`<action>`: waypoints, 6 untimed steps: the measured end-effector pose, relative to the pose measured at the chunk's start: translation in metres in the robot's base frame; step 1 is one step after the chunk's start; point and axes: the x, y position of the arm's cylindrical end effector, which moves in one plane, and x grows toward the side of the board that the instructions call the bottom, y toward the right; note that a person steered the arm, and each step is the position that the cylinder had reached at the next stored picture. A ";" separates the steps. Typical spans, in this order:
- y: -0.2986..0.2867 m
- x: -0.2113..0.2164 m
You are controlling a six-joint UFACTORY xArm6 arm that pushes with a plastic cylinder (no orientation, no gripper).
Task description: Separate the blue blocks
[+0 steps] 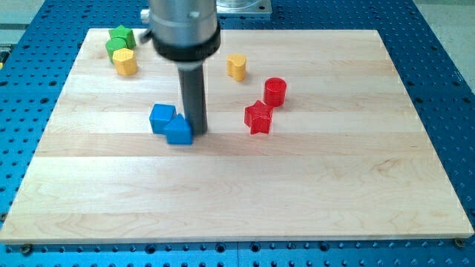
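Board (312, 185) pale matt wood w/ grain; rod (194, 96) dark matt; surround (445, 67) blue perforated metal.

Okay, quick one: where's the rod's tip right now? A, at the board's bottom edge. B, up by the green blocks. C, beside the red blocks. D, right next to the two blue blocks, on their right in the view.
D: my tip stands against the right side of the blue blocks, which touch each other.

A pale wooden board (312, 185) rests on a blue perforated table (445, 67). Near its centre two blue blocks (162, 118) (179, 130) touch. At two o'clock sit a red star block (258, 117), a red cylinder (275, 90) and a yellow block (237, 66). At eleven o'clock cluster two green blocks (122, 35) (116, 47) and another yellow block (125, 62).
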 end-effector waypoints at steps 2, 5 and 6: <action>0.043 -0.015; -0.033 -0.100; -0.033 -0.066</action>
